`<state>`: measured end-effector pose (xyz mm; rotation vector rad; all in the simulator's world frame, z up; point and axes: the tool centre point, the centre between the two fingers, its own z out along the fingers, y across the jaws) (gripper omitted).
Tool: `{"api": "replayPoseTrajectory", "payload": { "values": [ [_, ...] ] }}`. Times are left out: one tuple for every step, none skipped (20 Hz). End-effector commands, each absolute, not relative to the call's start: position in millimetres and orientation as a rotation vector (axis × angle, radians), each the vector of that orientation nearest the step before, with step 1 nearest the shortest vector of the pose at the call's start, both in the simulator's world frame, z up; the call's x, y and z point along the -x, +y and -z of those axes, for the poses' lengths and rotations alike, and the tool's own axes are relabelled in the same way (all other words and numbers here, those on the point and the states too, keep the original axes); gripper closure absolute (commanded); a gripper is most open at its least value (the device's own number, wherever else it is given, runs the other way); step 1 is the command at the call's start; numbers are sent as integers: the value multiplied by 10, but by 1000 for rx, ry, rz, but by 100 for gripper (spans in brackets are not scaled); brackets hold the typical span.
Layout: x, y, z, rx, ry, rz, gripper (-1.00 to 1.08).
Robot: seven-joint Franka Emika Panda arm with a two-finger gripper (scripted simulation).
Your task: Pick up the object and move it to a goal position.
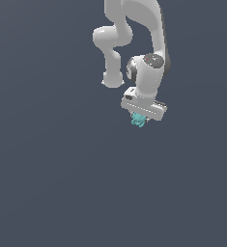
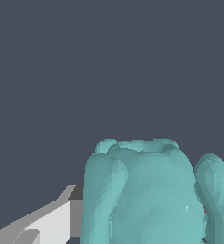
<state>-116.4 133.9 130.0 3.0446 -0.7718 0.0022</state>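
Note:
The object (image 1: pixel 138 119) is a tiny teal lumpy item. It hangs just under the white gripper bar of the arm, in the upper middle of the exterior view. My gripper (image 1: pixel 140 117) sits right over it, and its fingers are hidden behind the bar and the object. In the wrist view the object (image 2: pixel 151 195) fills much of the picture, pressed against one white and grey finger (image 2: pixel 51 221). The other finger is hidden behind the object. The gripper is shut on the object.
The white arm (image 1: pixel 134 34) reaches in from the top of the exterior view. All around is a plain dark grey-blue ground (image 1: pixel 62 183) with no other thing in sight.

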Motion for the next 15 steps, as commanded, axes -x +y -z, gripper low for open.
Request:
{"api": "replayPoseTrajectory", "payload": {
  "values": [
    [1232, 1557, -1462, -3043, -773, -2, 108],
    [1254, 1636, -1519, -3043, -773, -2, 108],
    [1274, 1711, -1573, -3043, -773, -2, 108],
    [1292, 1781, -1623, -3043, -773, -2, 108],
    [1308, 1845, -1669, -3043, -773, -2, 108],
    [1323, 1904, -1712, -3043, -773, -2, 108],
    [1336, 1958, -1750, -3043, -773, -2, 108],
    [1345, 2005, -1782, -3044, -773, -2, 108],
    [1354, 2047, -1811, -3044, -773, -2, 108],
    [1361, 2083, -1836, -3044, -773, -2, 108],
    [1366, 2113, -1857, -3044, -773, -1, 108],
    [1370, 2136, -1873, -3044, -773, -1, 108],
    [1372, 2152, -1884, -3044, -773, 0, 108],
    [1373, 2162, -1890, -3044, -773, 0, 108],
    [1373, 2166, -1892, -3044, -773, 0, 108]
  ]
}}
